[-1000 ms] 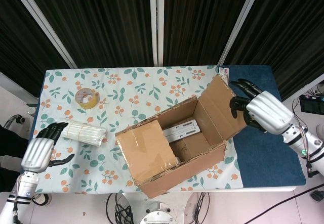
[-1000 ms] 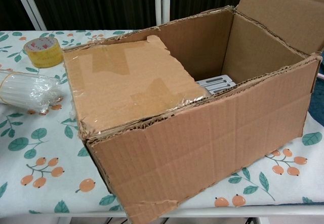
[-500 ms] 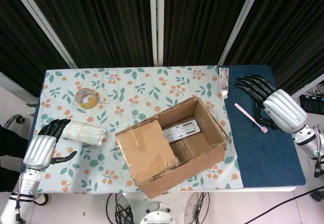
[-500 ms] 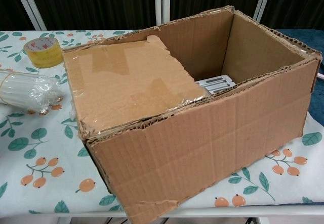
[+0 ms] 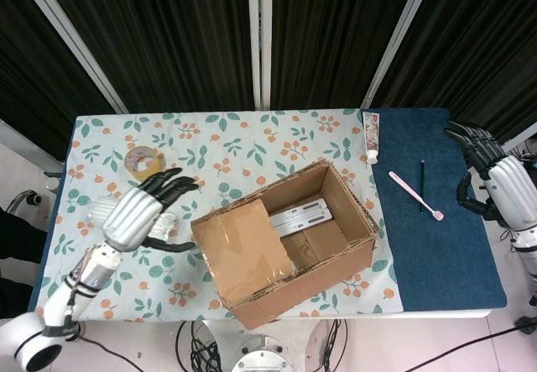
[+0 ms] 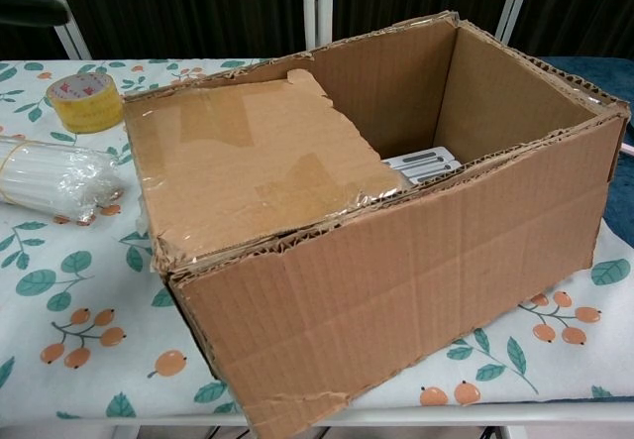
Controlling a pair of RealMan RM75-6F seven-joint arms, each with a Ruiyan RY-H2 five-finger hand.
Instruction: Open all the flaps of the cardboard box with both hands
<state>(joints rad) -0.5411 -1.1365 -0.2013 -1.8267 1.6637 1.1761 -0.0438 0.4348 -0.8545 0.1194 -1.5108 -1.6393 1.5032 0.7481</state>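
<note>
The cardboard box [image 5: 323,259] stands at the table's front middle. One taped flap [image 5: 243,250] lies flat over its left half; in the chest view this flap [image 6: 248,166] covers the near left of the box [image 6: 426,261]. The right half is open, showing white packs [image 5: 299,215] inside. My left hand [image 5: 144,212] hovers left of the box with fingers spread, holding nothing, a short gap from the flap's edge. A dark fingertip [image 6: 30,8] shows at the chest view's top left. My right hand [image 5: 495,179] hangs open at the far right, well away from the box.
A yellow tape roll [image 5: 144,163] and a wrapped bundle of white sticks [image 6: 54,176] lie left of the box. On the blue mat [image 5: 436,254] are a pink toothbrush [image 5: 415,196], a black pen [image 5: 421,186] and a tube [image 5: 370,133].
The right flap, upright a second ago, has dropped out of sight. My right hand has drawn back to the right. My left hand has risen and swung right, over the bundle toward the box.
</note>
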